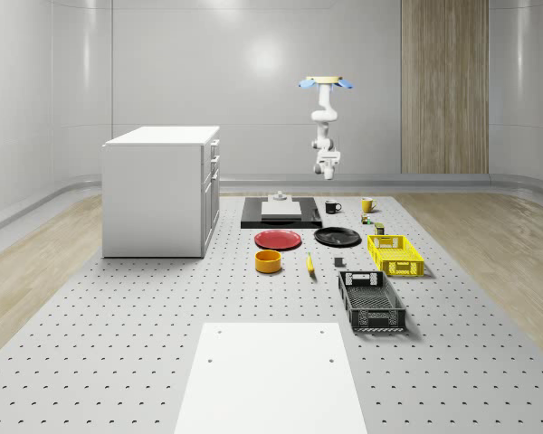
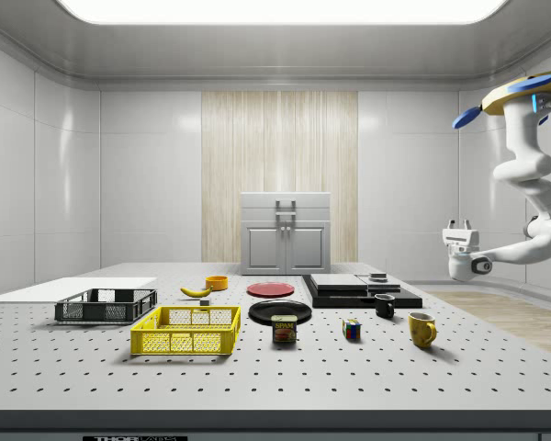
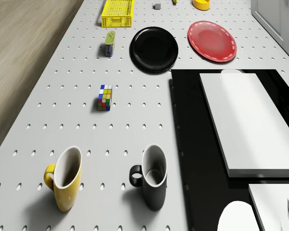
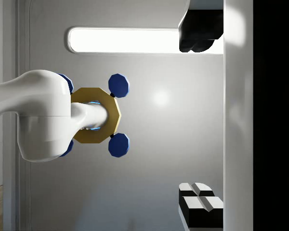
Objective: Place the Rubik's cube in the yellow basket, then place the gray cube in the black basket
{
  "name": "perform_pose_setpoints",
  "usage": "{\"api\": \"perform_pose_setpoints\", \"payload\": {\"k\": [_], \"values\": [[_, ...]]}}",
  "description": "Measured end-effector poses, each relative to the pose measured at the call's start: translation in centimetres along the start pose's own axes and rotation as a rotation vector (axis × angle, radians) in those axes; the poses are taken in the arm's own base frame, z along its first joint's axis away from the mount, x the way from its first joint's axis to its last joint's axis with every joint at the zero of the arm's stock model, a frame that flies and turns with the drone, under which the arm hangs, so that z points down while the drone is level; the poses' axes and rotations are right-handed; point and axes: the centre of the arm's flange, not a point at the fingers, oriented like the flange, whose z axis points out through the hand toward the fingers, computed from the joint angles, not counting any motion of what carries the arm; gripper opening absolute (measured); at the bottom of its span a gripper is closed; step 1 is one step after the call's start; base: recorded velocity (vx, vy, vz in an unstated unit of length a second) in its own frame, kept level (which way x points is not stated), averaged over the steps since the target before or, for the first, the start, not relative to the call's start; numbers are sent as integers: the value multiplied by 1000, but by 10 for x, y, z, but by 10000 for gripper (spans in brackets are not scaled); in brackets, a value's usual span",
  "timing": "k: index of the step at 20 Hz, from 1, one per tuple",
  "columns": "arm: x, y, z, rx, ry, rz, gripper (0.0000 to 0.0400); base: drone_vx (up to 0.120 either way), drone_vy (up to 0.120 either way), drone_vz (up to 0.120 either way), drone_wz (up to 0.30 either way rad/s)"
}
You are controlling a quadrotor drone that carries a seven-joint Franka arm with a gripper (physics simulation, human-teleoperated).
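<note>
Drone hovers high past the tabletop's point(image 1: 118, 362) far edge, gripper point(image 2: 457, 229) empty, fingers apart and pointing up; Rubik's cube point(image 3: 105, 97) sits near the mugs, probably light, rigid, slick-faced, so pinch two opposite flat faces.

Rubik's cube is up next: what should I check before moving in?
1. Rubik's cube standing free, nothing touching it: ok.
2. Yellow basket upright and empty: ok.
3. Fingers open, holding nothing: ok.
4. Gripper pointing down at the cube: not ok, it points up.
5. Drone over the cube: not ok, it hovers high, off to the side view's right.
</note>
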Motion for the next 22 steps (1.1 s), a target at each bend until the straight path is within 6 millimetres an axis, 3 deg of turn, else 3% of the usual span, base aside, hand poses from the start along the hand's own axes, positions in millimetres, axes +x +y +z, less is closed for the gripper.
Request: {"api": "perform_pose_setpoints", "payload": {"k": [22], "values": [[-2, 0, -1, 3, 20, 0, 400, 120, 120, 0, 0]]}}
